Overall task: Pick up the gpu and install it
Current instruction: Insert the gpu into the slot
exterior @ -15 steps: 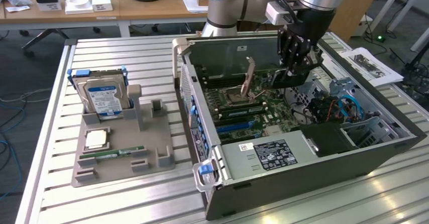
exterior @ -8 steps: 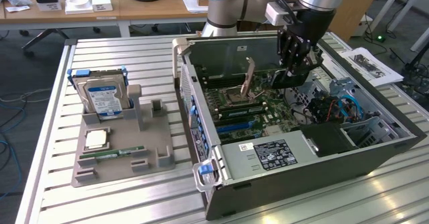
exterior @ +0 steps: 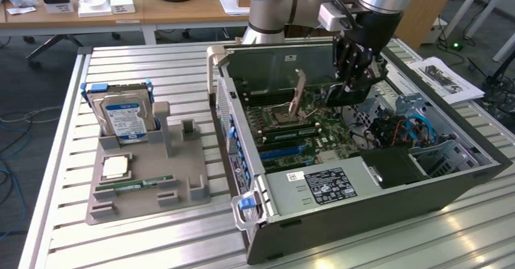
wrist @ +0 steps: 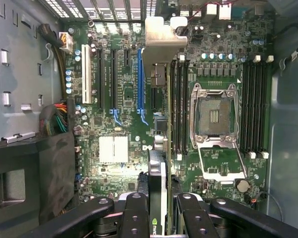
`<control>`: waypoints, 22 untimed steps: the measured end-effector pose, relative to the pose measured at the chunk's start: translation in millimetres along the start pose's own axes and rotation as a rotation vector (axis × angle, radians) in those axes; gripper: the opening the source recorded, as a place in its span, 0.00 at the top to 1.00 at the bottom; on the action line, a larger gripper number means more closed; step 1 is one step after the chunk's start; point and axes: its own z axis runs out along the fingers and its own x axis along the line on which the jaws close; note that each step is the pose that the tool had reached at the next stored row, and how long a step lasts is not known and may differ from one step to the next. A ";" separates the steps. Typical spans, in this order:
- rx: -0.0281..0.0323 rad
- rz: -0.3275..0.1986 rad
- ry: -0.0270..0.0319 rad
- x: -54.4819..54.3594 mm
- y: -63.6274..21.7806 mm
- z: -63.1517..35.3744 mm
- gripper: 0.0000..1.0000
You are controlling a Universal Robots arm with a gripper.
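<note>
Aluminium slatted table (exterior: 161, 239) | wooden desk (exterior: 185, 12) behind | end effector (wrist: 162, 201) grasping gpu (wrist: 157, 171) over open computer case (exterior: 362, 205)

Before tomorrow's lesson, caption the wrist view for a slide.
Claw holds the gpu edge-on over the motherboard inside the open computer case.

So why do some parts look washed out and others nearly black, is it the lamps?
Exterior view: glare streaks the ribbed metal table beside the computer case, whose inside sits in shade. Wrist view: the silvery bracket of the gpu and a pale patch on the motherboard flare white, while the black cover nearby swallows the light.
</note>
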 end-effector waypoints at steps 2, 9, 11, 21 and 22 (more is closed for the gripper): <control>-0.0001 0.000 0.0003 0.1 0.1 2.1 0.73; -0.0001 0.000 0.0003 0.3 1.3 11.2 0.73; -0.0001 0.000 0.0004 0.3 1.6 13.6 0.73; -0.0002 0.000 0.0005 0.6 5.8 18.5 0.73; -0.0001 0.000 0.0004 0.6 7.3 18.8 0.73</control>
